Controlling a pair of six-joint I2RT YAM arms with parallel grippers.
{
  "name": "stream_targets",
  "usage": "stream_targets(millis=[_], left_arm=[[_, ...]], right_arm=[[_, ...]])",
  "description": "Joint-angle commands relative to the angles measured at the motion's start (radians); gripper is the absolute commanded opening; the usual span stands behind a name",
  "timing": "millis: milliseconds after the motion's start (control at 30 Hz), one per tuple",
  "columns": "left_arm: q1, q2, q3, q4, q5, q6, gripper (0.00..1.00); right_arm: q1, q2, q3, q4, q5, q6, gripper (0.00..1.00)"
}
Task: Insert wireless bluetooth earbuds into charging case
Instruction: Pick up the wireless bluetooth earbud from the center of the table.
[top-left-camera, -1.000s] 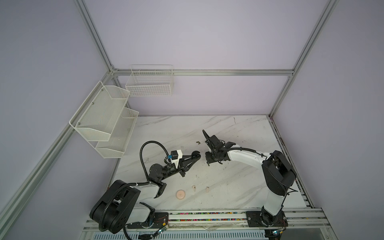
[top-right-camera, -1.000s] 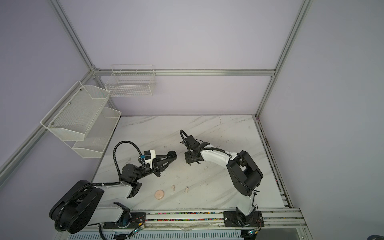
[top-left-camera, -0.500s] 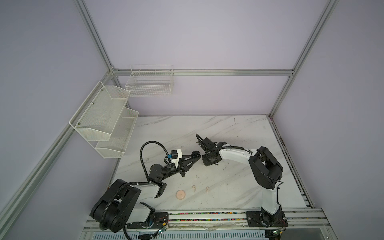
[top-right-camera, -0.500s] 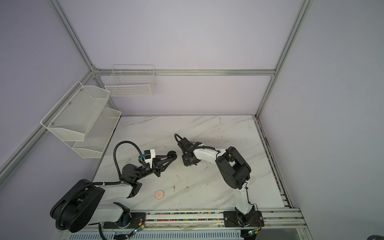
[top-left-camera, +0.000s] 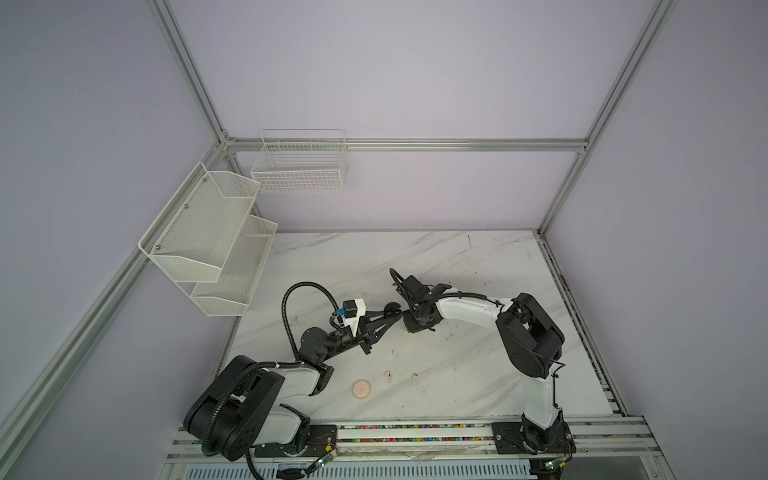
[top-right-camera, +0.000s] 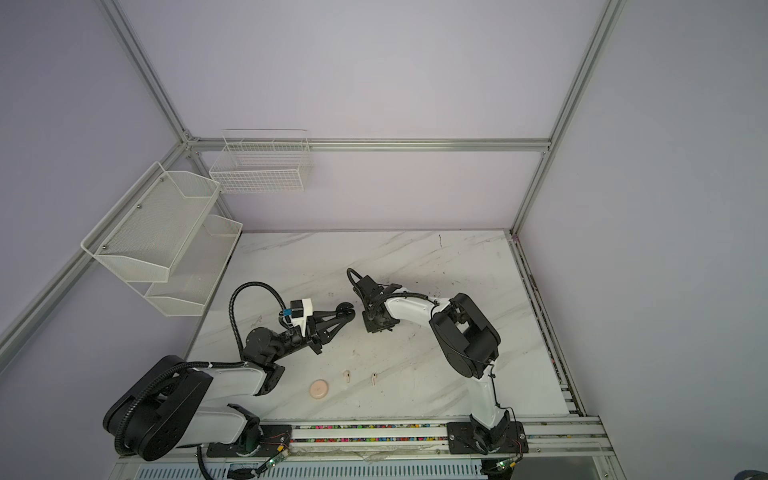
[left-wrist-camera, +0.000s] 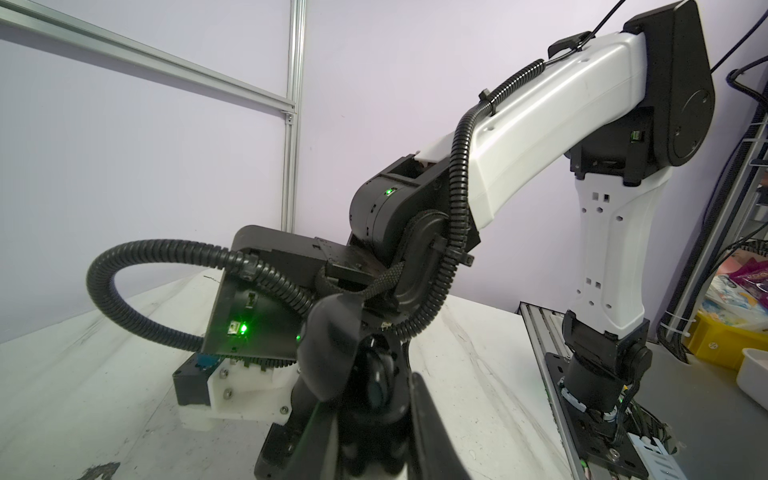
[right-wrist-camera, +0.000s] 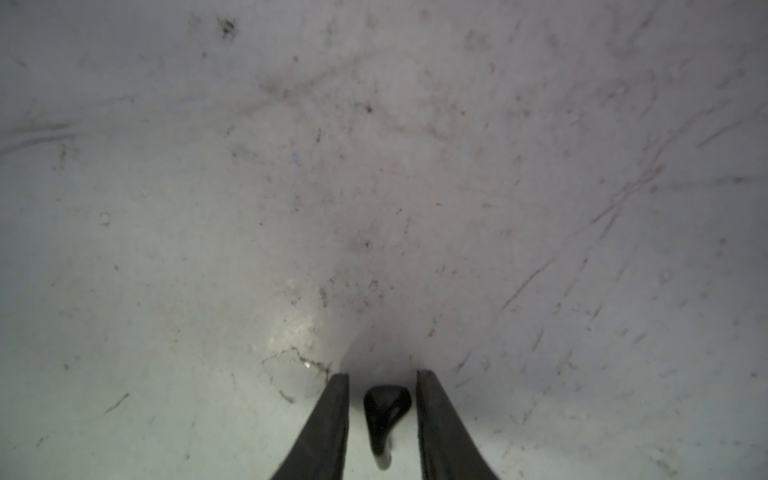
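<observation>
Well, the black earbud (right-wrist-camera: 386, 409) lay flat on the bench (top-left-camera: 457, 257) between the fingers (right-wrist-camera: 332, 415) of my right tool (right-wrist-camera: 382, 376). Its long axis ran along them, rounded head out toward the fingertips and stem back toward the wrist. That tool stood open, with a gap on each side of the bud and neither finger touching it.

My left tool (top-left-camera: 390, 311) was closed on what looked like a black case (top-right-camera: 345, 308), held just beside the right tool. The wrist view was too blurred for me to tell whether anything sat in that case.

Against a second before, my right arm (top-left-camera: 465, 307) had swung in toward the left tool and its elbow had come inward. My left arm (top-left-camera: 291, 378) and the pale things had stayed where they were.

Near the front edge, well apart from both tools, two pale earbuds (top-left-camera: 387, 375) (top-left-camera: 414, 377) lay side by side, their long axes roughly front to back. They were too small for me to say which end was the head. Near them, on my left arm's side, the round pink case (top-left-camera: 361, 390) lay shut, so its contents were hidden.
</observation>
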Motion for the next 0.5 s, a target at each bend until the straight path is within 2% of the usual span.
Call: stream_targets(millis=[0,467], left_arm=[[-0.004,0.001,-0.015,0.073,0.005,0.008,0.0],[-0.004,0.007,-0.01,0.074,0.006,0.006,0.0]], right_arm=[[0.003,0.02,0.002,-0.043,0.011,0.016,0.29],[0.003,0.028,0.001,-0.032,0.011,0.02,0.24]])
